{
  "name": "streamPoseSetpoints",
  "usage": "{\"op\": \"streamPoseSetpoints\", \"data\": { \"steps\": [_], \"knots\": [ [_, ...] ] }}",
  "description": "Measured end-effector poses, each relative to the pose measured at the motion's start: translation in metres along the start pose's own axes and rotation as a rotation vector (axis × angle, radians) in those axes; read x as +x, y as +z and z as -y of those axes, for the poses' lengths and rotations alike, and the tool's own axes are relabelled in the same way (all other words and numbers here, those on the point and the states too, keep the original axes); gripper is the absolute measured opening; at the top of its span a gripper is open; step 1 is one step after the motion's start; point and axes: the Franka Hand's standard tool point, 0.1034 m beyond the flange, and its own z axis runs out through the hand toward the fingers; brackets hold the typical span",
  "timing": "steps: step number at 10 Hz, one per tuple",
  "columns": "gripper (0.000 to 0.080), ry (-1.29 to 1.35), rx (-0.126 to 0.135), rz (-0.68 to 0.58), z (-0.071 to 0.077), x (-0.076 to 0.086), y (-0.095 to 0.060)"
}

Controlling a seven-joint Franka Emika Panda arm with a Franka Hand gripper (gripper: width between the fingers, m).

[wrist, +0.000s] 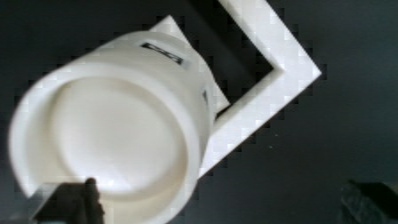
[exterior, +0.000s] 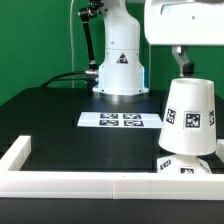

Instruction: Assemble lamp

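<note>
The white tapered lamp shade [exterior: 190, 118] stands narrow end up at the exterior view's right, on top of the low tagged base [exterior: 185, 166]. The bulb is hidden. My gripper [exterior: 186, 66] hangs just above the shade's top. In the wrist view the shade [wrist: 116, 120] fills the frame's near side, with one dark finger [wrist: 71, 203] in front of its top face. The other finger [wrist: 375, 200] is far off over the dark table. The gripper [wrist: 222, 205] is open and holds nothing.
The marker board [exterior: 120, 120] lies mid-table before the white robot pedestal [exterior: 120, 65]. A white rail [exterior: 80, 183] runs along the table's front edge and its corner shows in the wrist view [wrist: 276, 85], close beside the base.
</note>
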Motion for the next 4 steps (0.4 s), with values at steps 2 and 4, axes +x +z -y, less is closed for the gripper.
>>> {"op": "streamPoseSetpoints", "data": {
  "steps": [2, 4],
  "knots": [
    [0.0695, -0.017, -0.086, 0.014, 0.011, -0.011, -0.01],
    [0.0698, 0.035, -0.061, -0.033, 0.024, -0.021, -0.001]
  ]
}}
